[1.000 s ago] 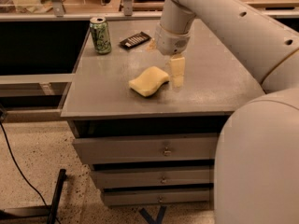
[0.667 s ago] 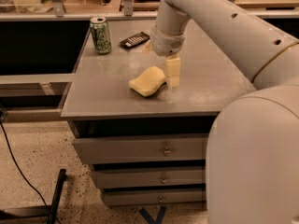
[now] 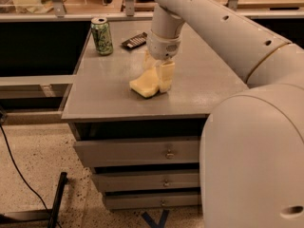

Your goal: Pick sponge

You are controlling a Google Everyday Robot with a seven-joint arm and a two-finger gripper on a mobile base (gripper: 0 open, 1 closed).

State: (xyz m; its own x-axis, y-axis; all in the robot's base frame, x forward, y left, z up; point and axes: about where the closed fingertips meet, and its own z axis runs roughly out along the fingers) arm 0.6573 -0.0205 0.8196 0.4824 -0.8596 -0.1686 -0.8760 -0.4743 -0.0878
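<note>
The sponge (image 3: 144,85) is a pale yellow foam pad with a thin dark underside. It lies flat on the grey cabinet top (image 3: 104,94), near the middle front. My gripper (image 3: 157,79) hangs from the white arm, pointing down over the sponge's right end. Its pale yellow fingers stand apart. The near finger (image 3: 166,76) is at the sponge's right edge, the far finger (image 3: 149,61) just behind the sponge. The sponge's right end lies between them and rests on the top.
A green can (image 3: 101,36) stands at the back left of the top. A dark flat device (image 3: 134,41) lies behind the gripper. Drawers (image 3: 137,151) sit below the front edge. My white base (image 3: 256,165) fills the right foreground. A black cable (image 3: 19,175) runs over the floor.
The gripper has moved left and down, from beside the sponge's right side to straddling its right end. The sponge has stayed in place.
</note>
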